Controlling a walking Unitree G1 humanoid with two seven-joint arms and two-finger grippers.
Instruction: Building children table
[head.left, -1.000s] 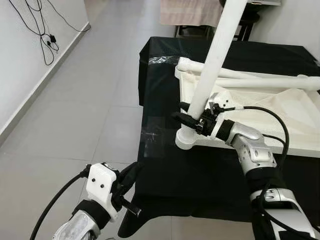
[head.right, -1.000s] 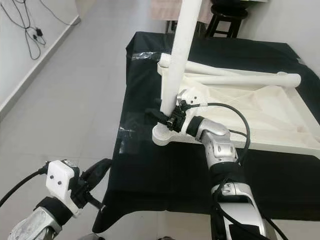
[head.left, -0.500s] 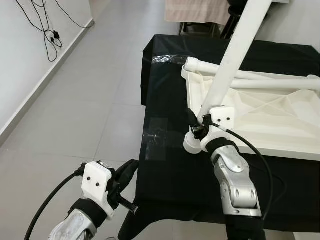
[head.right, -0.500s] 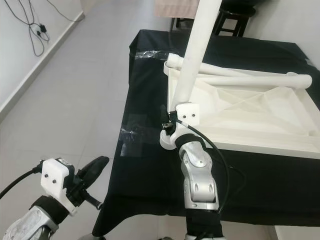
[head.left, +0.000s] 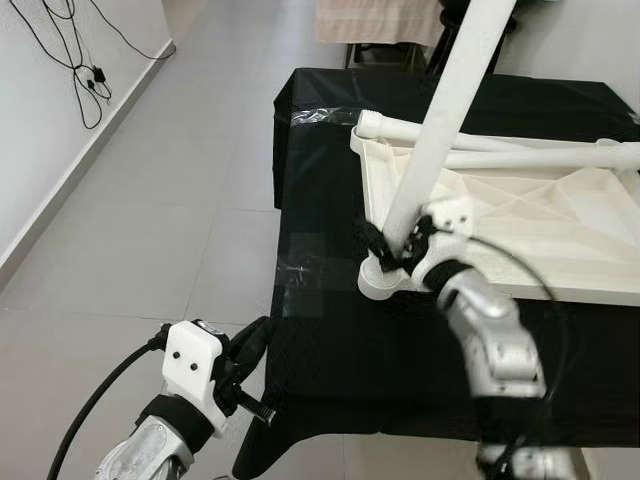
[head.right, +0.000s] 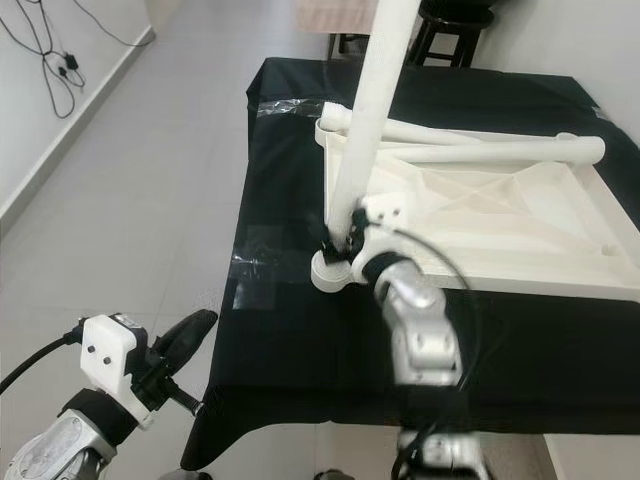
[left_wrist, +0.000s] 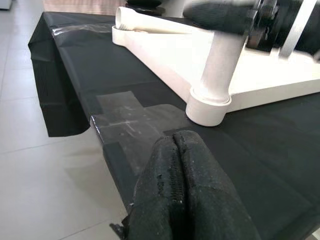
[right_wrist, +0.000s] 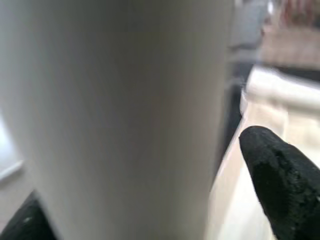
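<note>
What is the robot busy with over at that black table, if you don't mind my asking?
It is assembling a white children's table. The tabletop lies upside down on the black-covered table. The right tool grips the upright leg near its base, at the tabletop's near corner socket. The left tool hangs shut beside the table edge. More legs lie across the tabletop.

White table leg (head.left: 440, 130) and tabletop (head.left: 560, 230), black cloth (head.left: 330, 330), grey floor tiles (head.left: 170, 200).
</note>
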